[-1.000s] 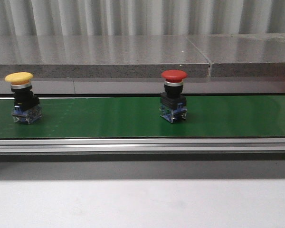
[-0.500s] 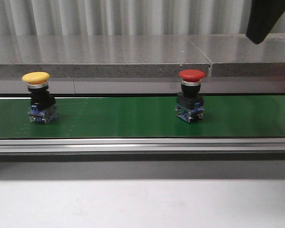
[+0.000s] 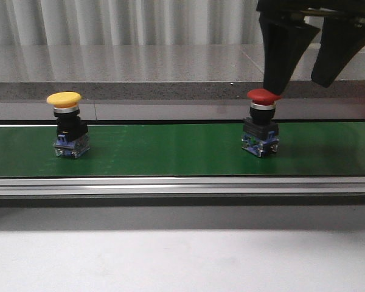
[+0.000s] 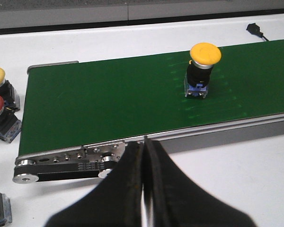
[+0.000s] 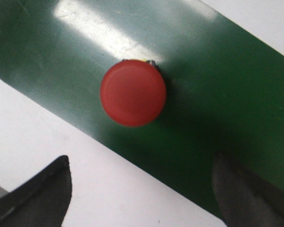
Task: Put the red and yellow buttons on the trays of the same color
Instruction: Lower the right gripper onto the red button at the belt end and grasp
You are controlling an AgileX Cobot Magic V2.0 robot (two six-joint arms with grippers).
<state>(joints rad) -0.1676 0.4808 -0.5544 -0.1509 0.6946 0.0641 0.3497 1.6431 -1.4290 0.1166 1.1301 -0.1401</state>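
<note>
On my front feed I see the right end effector hanging over the green conveyor belt with its fingers spread wide and nothing between them. One finger comes down beside the cap of the red button, which stands upright on the belt toward its right part; from this angle I cannot tell whether the tip touches the cap. The right wrist feed looks straight down on the round red cap, with both dark fingertips well apart at the edges of the frame and clear of it.

The yellow button stands upright on the belt too, well to the left of the red one.

On the left wrist feed, the left end effector is closed, pads pressed together and empty, poised over the white tabletop near the belt's roller end. Beside that end, off the belt, sit a spare yellow button and a spare red button.
</note>
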